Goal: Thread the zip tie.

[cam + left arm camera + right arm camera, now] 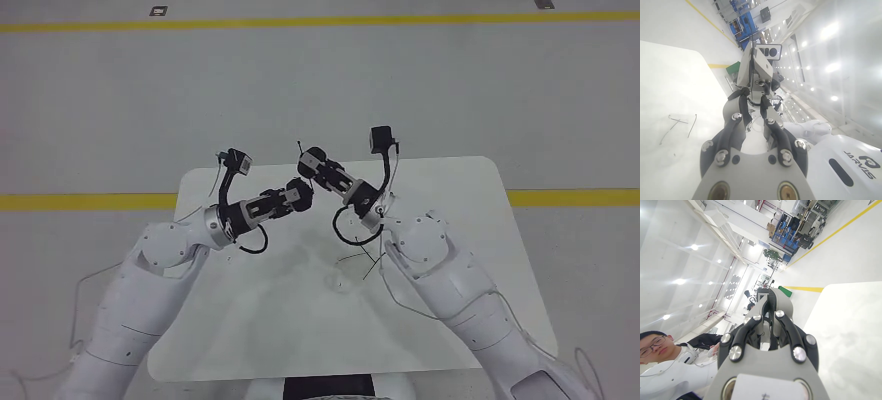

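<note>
Pale floor [320, 80] crossed by yellow lines [100, 201] surrounds a white worktop [450, 200] with rounded corners. Both arms are raised over the worktop's far edge, somewhat toward its far left corner. The right gripper [770, 296] has its ribbed pads [771, 301] clenched together on a thin black zip tie [299, 149], and a short length of the tie sticks out beyond the tips toward the far side. The left gripper [753, 94] sits tip to tip with the right one, just beside it and pointed at the same strand. It is not clamped on the tie, merely close to it. A few spare ties [365, 262] lie loose and crossing one another about the middle of the worktop, well apart from both grippers. As for progress, picking up looks done, since one tie is off the surface, held in the air and brought between the two grippers. The threading itself appears to be in hand but not finished. No closed loop can be made out, and the tie's head and the spot where the tail would enter it are too small and too hidden to read. What probably remains is to line the tail up with the head, push it through and draw it along.
</note>
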`<state>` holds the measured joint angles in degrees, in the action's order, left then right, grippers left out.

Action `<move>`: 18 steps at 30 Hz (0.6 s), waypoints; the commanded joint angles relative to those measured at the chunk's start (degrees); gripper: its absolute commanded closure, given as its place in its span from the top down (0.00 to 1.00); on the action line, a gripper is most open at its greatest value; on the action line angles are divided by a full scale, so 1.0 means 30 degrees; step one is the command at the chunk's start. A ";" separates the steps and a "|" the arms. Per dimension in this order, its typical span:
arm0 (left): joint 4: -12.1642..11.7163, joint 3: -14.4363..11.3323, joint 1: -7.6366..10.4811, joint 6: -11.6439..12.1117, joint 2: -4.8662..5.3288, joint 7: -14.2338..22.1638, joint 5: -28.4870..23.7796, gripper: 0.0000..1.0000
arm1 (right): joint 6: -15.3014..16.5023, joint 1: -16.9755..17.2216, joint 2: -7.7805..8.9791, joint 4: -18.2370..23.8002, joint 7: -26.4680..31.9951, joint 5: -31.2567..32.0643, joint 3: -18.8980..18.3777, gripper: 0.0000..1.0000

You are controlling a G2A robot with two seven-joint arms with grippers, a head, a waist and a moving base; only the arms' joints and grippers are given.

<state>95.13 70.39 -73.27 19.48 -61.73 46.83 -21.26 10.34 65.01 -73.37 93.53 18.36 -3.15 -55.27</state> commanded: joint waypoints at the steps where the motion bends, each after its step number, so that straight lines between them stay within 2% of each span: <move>1: -0.0034 0.0004 0.0007 0.0000 -0.0070 0.0026 0.0034 0.16 | 0.0012 -0.0006 -0.0038 -0.0005 -0.0050 0.0024 0.0016 0.00; 15: -0.0296 0.0068 -0.0020 0.0000 -0.0595 0.0111 -0.0051 0.15 | 0.0550 -0.0063 -0.0346 0.0011 -0.0417 0.0434 0.0201 0.00; 18: -0.0333 0.0133 -0.0045 0.0000 -0.0695 0.0180 -0.0081 0.12 | 0.0589 -0.0042 -0.0391 0.0013 -0.0378 0.0536 0.0199 0.00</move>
<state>94.16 70.73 -73.38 19.48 -63.73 47.31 -21.47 12.10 64.86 -74.51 93.56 17.18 -1.63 -54.66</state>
